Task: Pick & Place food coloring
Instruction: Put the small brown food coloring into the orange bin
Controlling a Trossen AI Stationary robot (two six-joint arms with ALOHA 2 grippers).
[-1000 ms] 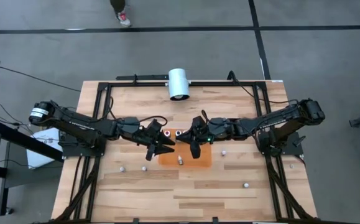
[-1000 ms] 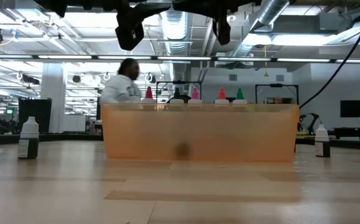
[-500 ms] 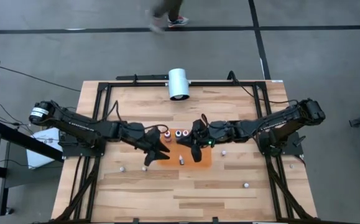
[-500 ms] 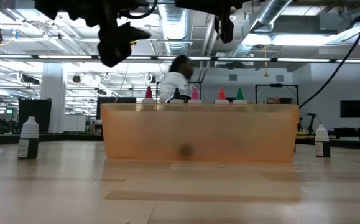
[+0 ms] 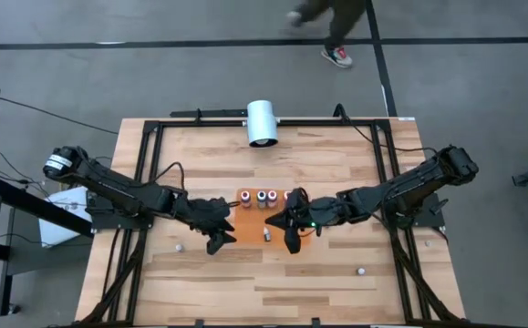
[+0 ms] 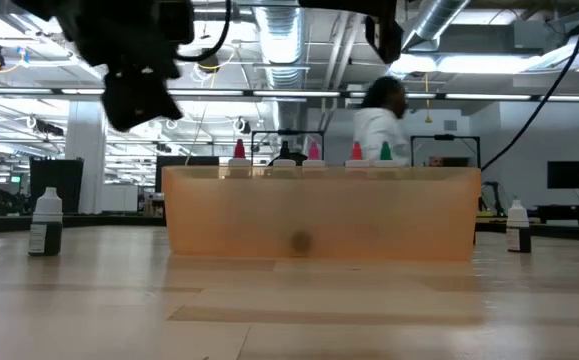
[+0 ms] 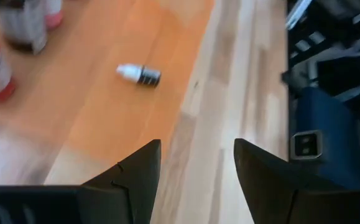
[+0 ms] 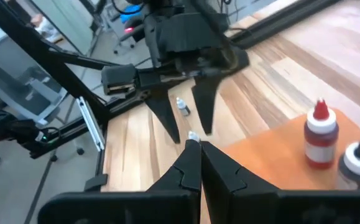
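Tools hang apart near the orange mat's near edge

Bottles of food coloring stand upright in a short row along the far edge of the orange mat at the middle of the wooden counter. From the low camera their red, pink and green tops show above the mat's hazy front. One more small bottle lies on its side on the mat, its white cap and dark label plain in the left wrist view. Other tiny bottles sit scattered on the bare wood: one to the left of the mat, one toward the front right, one just right of the mat.

Left tool hangs just off the mat's left front corner, its two dark fingers spread apart with nothing between them. Right tool hovers over the mat's right front part, fingers pressed together to a point and holding nothing. The two tools face each other, the lying bottle between them.

A large white cylinder rests at the counter's far edge. Beyond the counter a person crosses the floor
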